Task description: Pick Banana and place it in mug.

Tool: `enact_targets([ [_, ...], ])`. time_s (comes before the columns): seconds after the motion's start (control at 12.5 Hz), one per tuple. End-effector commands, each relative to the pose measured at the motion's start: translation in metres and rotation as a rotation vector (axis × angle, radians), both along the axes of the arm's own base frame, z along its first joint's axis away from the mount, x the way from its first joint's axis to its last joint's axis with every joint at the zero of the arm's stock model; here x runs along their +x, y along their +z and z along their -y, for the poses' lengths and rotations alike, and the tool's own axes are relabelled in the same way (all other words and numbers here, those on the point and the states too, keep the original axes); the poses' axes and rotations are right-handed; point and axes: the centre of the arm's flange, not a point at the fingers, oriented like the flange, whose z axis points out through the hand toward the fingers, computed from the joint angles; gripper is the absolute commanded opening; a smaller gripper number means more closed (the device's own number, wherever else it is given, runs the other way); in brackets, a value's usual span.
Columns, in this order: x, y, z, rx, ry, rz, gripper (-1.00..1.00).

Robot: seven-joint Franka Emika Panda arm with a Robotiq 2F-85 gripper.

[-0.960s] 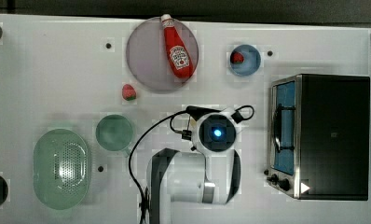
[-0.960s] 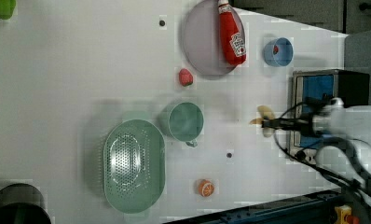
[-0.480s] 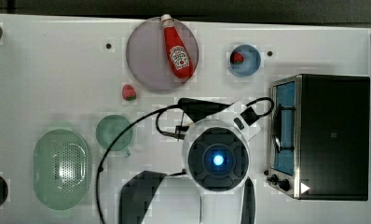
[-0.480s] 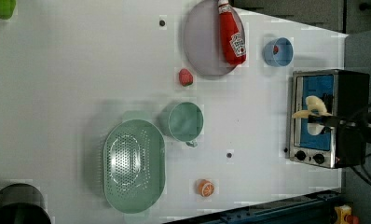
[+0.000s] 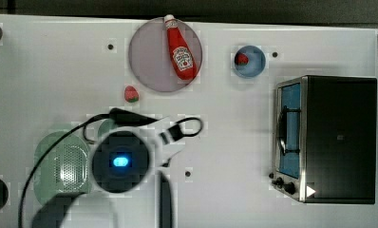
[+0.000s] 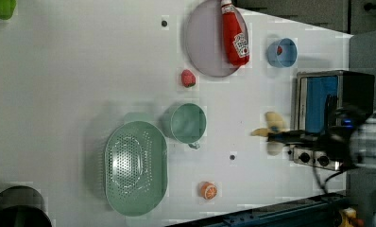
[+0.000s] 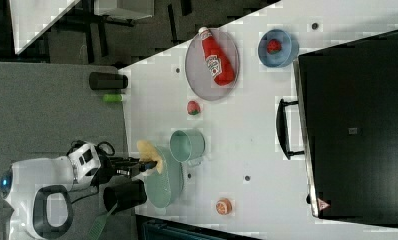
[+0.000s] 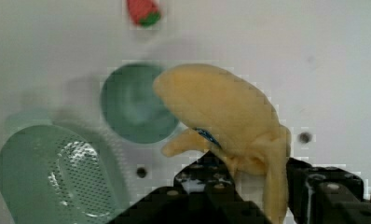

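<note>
Banana (image 8: 230,121) held aloft, mug (image 8: 137,105) not yet underneath.

The gripper (image 8: 249,179) pinches the banana by its stem end, the fruit hanging clear of the table. In the wrist view the mug sits at about nine o'clock of the banana; centre the bunch over the rim before lowering, clear of the colander (image 8: 58,177).

A ketchup bottle (image 5: 179,49) lay across a grey plate (image 5: 146,59) on the white table (image 5: 59,80). A blue bowl (image 5: 251,64) held a red berry (image 5: 241,59). A strawberry (image 5: 131,94) sat just below the plate in the top view. A toaster oven (image 5: 329,138) stood at the top view's right. In the left view, an orange slice (image 6: 208,190) lay near a green colander (image 6: 135,167).
</note>
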Motion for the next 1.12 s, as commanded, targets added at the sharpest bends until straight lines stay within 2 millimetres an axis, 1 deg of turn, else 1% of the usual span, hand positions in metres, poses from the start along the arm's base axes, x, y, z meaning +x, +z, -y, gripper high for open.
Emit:
enact_targets([
  [0.08,-0.009,-0.013,-0.063,-0.032,-0.197,-0.02,-0.37],
  [0.32,-0.009,-0.039,-0.1,-0.024,-0.242,-0.005,-0.37],
  [0.56,-0.004,-0.073,-0.123,-0.026,-0.317,0.005,-0.37],
  [0.8,0.002,-0.105,-0.124,-0.093,-0.282,0.024,-0.37],
  [1.04,0.01,-0.13,-0.125,-0.063,-0.294,0.015,-0.37],
  [1.12,0.011,-0.137,-0.124,-0.06,-0.305,0.011,-0.33],
])
